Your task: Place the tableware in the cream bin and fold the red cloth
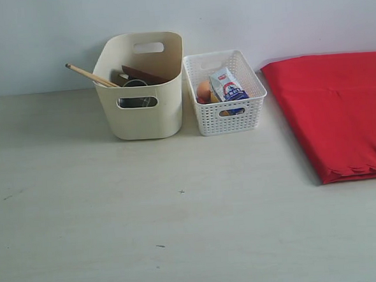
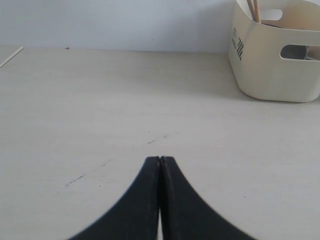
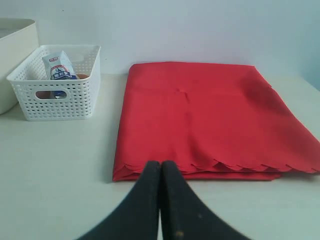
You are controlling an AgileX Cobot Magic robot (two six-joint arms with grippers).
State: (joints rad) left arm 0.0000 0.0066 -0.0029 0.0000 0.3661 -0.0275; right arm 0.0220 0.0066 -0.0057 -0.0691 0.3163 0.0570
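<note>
Your tabletop (image 1: pixel 181 231) at this moment: the cream bin (image 1: pixel 145 115) stands at the back near the wall, and just to its right sits a white lattice basket (image 1: pixel 232 113), the two close together. Two wooden chopsticks (image 1: pixel 91 75) lean out over the bin's left rim. A brown wooden plate (image 1: pixel 144 74) rests tilted inside it, and something of grey metal shows through the oval handle cut-out (image 1: pixel 136 102); what else lies in the bin you cannot tell from here. The basket holds a small carton (image 1: pixel 228 85) standing on end and an egg (image 1: pixel 203 91) beside it.

The red cloth (image 1: pixel 336 113) lies flat on the right of the tabletop, just beside the basket but apart from it. It is folded into layers with its scalloped edge (image 3: pixel 220 165) toward the near side, and its far right runs out of the exterior view.

Your left jaws are pressed tight together with nothing between them, well above bare tabletop and well apart from the bin (image 2: pixel 275 65). Your right jaws are likewise closed and empty, with their tips near the cloth's scalloped edge in the right wrist view.
</note>
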